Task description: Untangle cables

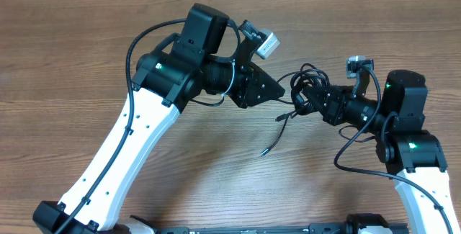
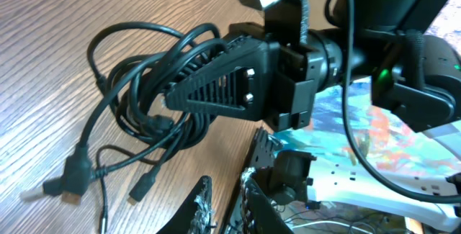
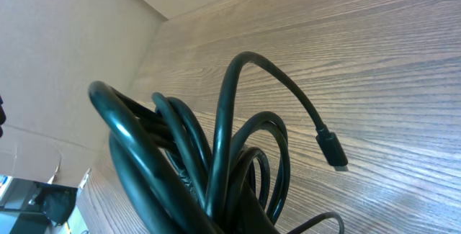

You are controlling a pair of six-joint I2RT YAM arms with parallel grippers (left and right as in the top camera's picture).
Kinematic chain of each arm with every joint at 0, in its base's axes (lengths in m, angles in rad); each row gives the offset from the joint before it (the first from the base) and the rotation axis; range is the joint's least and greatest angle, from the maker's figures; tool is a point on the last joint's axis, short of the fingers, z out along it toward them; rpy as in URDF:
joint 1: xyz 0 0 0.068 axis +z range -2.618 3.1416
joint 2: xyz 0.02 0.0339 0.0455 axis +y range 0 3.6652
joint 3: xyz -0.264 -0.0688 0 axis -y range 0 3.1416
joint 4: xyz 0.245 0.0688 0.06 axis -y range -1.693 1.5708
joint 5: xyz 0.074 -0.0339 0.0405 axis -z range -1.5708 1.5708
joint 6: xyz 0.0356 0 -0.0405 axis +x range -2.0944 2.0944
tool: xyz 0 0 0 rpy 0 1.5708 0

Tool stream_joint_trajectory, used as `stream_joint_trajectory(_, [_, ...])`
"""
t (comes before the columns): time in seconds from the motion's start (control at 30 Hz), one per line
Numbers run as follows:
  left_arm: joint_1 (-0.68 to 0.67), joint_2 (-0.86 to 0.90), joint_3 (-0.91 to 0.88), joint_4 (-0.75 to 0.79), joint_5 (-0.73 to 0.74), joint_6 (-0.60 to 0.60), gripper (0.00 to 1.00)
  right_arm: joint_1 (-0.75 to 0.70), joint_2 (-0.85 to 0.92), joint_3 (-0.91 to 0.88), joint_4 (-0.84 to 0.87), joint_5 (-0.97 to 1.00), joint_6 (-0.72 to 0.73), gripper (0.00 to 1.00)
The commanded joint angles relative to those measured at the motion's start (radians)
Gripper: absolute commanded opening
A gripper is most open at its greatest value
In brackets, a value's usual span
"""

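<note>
One clump of cables (image 3: 216,169), centre-right of overhead frame: right fingers (image 2: 216,83) clamp it; left fingers (image 2: 202,205) slightly parted, empty, just left; loose tails trail lower-left.

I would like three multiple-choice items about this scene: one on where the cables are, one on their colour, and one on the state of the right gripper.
1. Where is the clump of cables?
A. at the table's left edge
B. between the two arms, at the right gripper
C. beneath the left arm's base

2. What colour are the cables?
A. black
B. white
C. red

3. The right gripper is:
A. open, far from the cables
B. open over bare wood
C. shut on the cables

Answers: 1 B, the overhead view shows the clump between the arms. 2 A, every cord looks black. 3 C, the left wrist view shows the gripper closed inside the clump.
</note>
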Motion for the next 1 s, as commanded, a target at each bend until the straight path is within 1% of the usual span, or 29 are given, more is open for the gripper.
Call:
stream_joint_trajectory(0.0, [-0.001,-0.021,0.019,-0.009,-0.03,0.0,0.15,-0.003,-0.004,0.001,0.013,-0.008,-0.004,0.04])
stream_joint_trajectory(0.13, [-0.022,-0.021,0.019,-0.009,-0.035,0.009,0.15,-0.003,-0.004,0.001,0.018,-0.086,-0.004,0.04])
stream_joint_trajectory(0.27, [-0.053,-0.021,0.019,-0.009,-0.075,0.014,0.17,-0.003,-0.004,0.001,0.046,-0.18,0.0,0.04])
stream_joint_trajectory(0.3, [-0.061,-0.021,0.019,-0.009,-0.093,0.015,0.18,-0.003,-0.004,0.001,0.06,-0.209,0.001,0.04])
stream_joint_trajectory(0.43, [-0.087,-0.021,0.019,-0.012,-0.172,0.014,0.17,-0.003,-0.004,0.001,0.111,-0.285,0.049,0.04])
stream_joint_trajectory(0.6, [-0.092,-0.021,0.019,-0.012,-0.231,0.01,0.13,-0.003,-0.004,0.001,0.11,-0.299,0.049,0.04])
stream_joint_trajectory(0.77, [-0.092,-0.021,0.019,-0.013,-0.305,-0.016,0.13,-0.003,-0.004,0.001,0.111,-0.304,0.05,0.04])
stream_joint_trajectory(0.9, [-0.092,-0.021,0.019,-0.014,-0.332,-0.034,0.15,-0.003,-0.004,0.001,0.111,-0.329,0.049,0.04])
stream_joint_trajectory(0.97, [-0.092,-0.021,0.019,-0.011,-0.331,-0.05,0.21,-0.003,-0.004,0.001,0.111,-0.329,0.049,0.04])
